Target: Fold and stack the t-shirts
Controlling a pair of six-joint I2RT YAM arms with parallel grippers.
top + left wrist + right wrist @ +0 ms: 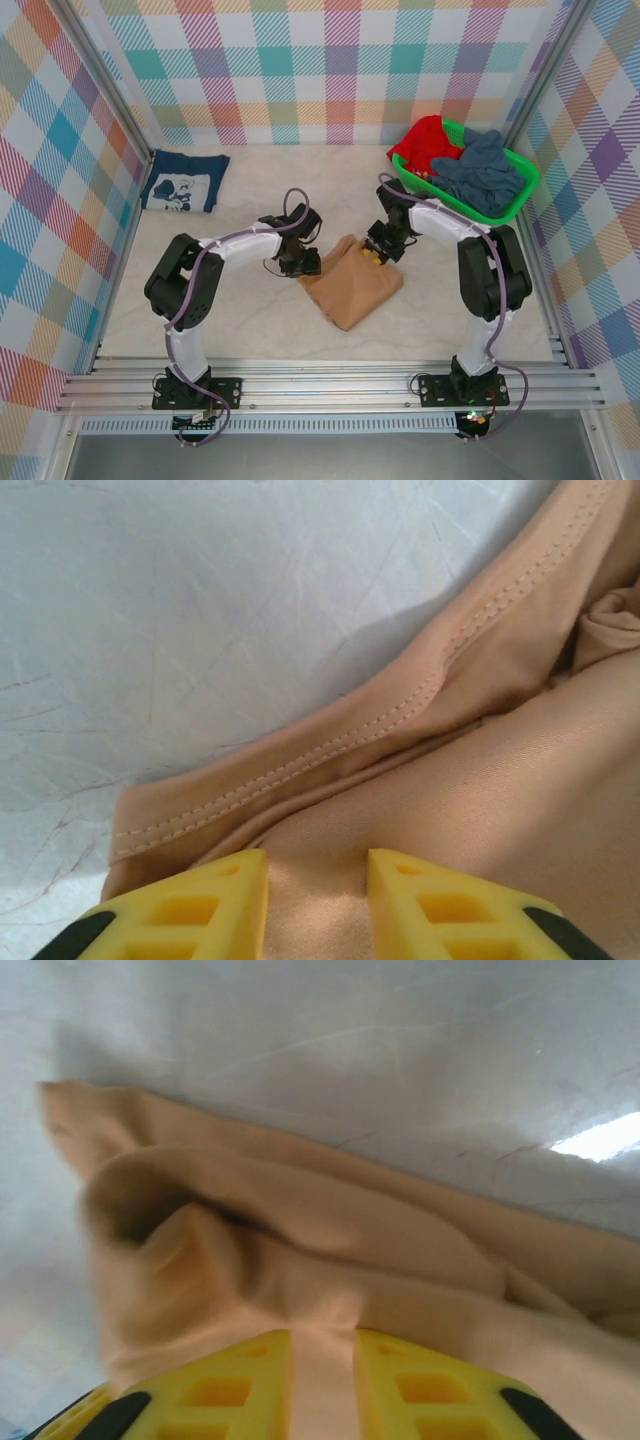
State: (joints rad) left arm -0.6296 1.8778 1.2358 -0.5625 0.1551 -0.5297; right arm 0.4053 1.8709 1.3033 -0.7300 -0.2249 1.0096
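Yellow fingers [190,912] of the left gripper [317,885] are closing over a raised ridge of tan cloth, folks. The fabric bulges up in the gap between them, right beside a double-stitched hem [330,745] that runs off toward two o'clock in the wrist view. Over on the other side, the right gripper [322,1355] has its own yellow pads [425,1390] closing over a narrow pleat of the same cloth. Wrinkles fan out from the pleat, and a loose fold curls over at ten o'clock. So both are closing on the tan t-shirt [352,292], one garment between two arms!

From above, that shirt lies crumpled in a rough diamond at the middle of the pale table [250,205], a touch toward six o'clock, plain tan facing up. The left gripper is closing on its ten-o'clock corner, the right its one-o'clock edge.

Step back further: the navy t-shirt [180,182] sits folded flat, white graphic up, out at ten o'clock near the back-left wall, well apart from the action. At two o'clock, a green basket [527,172] holds a red garment [425,140] and a grey-blue one [485,172] heaped together. Plaid walls [330,60] ring the table.
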